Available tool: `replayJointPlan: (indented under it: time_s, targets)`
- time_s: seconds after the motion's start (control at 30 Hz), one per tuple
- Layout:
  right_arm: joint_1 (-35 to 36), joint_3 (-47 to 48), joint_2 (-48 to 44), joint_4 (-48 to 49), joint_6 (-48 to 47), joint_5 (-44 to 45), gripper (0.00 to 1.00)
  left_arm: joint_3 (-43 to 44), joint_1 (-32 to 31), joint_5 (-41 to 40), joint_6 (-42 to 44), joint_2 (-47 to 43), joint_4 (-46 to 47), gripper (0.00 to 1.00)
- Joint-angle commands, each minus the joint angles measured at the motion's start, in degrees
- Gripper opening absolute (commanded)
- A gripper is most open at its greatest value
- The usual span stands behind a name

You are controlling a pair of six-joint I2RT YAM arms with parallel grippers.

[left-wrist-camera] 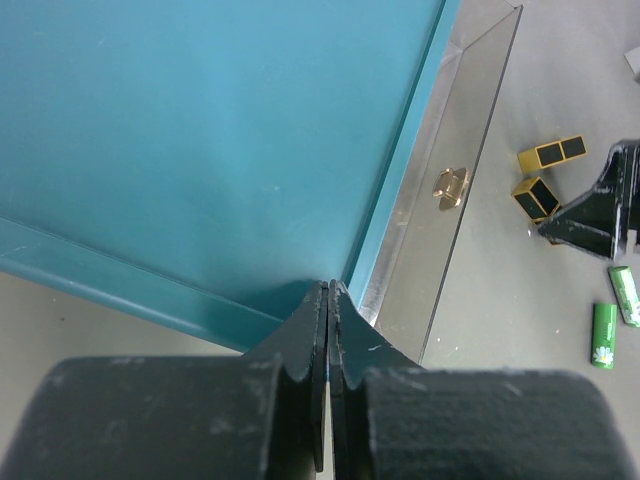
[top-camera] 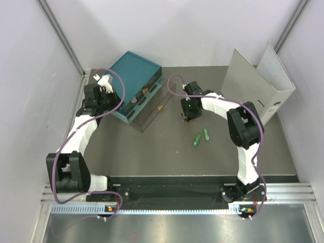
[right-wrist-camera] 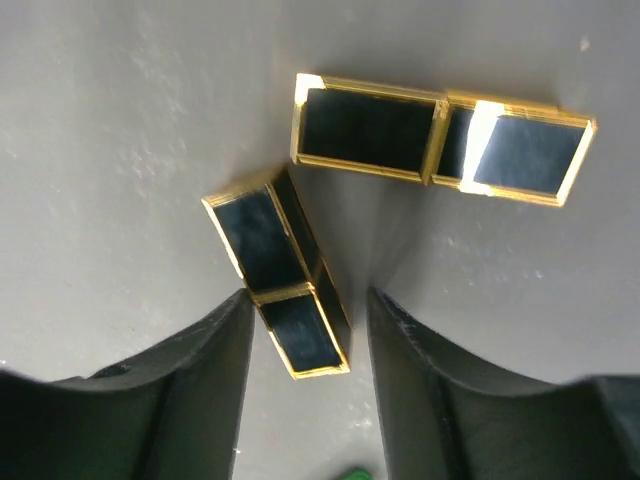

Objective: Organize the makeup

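Makeup [top-camera: 197,140] that I can see lies loose on the table [top-camera: 152,152], mid-right, between the box and the binder. The grey binder [top-camera: 253,81] stands open at the far right. The teal box [top-camera: 132,81] sits far left, and a clear drawer [left-wrist-camera: 455,170] with a gold handle [left-wrist-camera: 450,187] stands out from its front.

My left gripper [left-wrist-camera: 328,295] is closed on nothing, with its tips at the near corner of the box. My right gripper [right-wrist-camera: 308,310] hangs over the two black-and-gold cases with its jaws apart. They straddle the near end of the tilted case [right-wrist-camera: 285,290]: one finger [right-wrist-camera: 215,380] looks to touch it, and I see a thin gap at the other, so I read no clamp. The second case [right-wrist-camera: 440,140] lies flat just beyond, crosswise, close to the first but apart from it.

Two green tubes [top-camera: 206,134] lie side by side near the cases, on my side of them, well clear of the drawer.
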Motion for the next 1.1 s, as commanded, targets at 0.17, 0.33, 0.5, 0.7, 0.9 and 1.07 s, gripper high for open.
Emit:
replayJointPlan:
  time_s: [0.17, 0.33, 0.5, 0.7, 0.9, 1.07]
  targets:
    - [-0.28, 3.47, 1.49, 2.74, 0.49, -5.37, 0.13, -4.48, -0.82, -0.33, -0.11, 3.41, -17.13, 0.00]
    - [-0.02, 3.38, -1.41, 3.62, 1.63, -8.62, 0.06, -4.21, -0.82, 0.02, -0.37, 3.85, -16.51, 0.00]
    - [0.60, 6.80, -4.22, 5.02, 3.39, -12.66, 0.05, -3.86, -0.82, 0.20, -0.11, 4.29, -16.60, 0.00]
    - [1.04, 14.35, -3.00, 7.83, 9.44, -17.58, 0.05, -4.12, -0.82, 0.29, -0.11, 4.29, -16.42, 0.00]
    - [1.74, 23.22, 2.27, 10.65, 16.12, -18.91, 0.06, -4.48, -0.82, 0.64, -0.20, 4.38, -16.07, 0.00]
    - [2.71, 31.23, 9.73, 10.91, 19.90, -19.09, 0.06, -4.65, -0.82, 0.82, 0.15, 4.29, -16.07, 0.00]
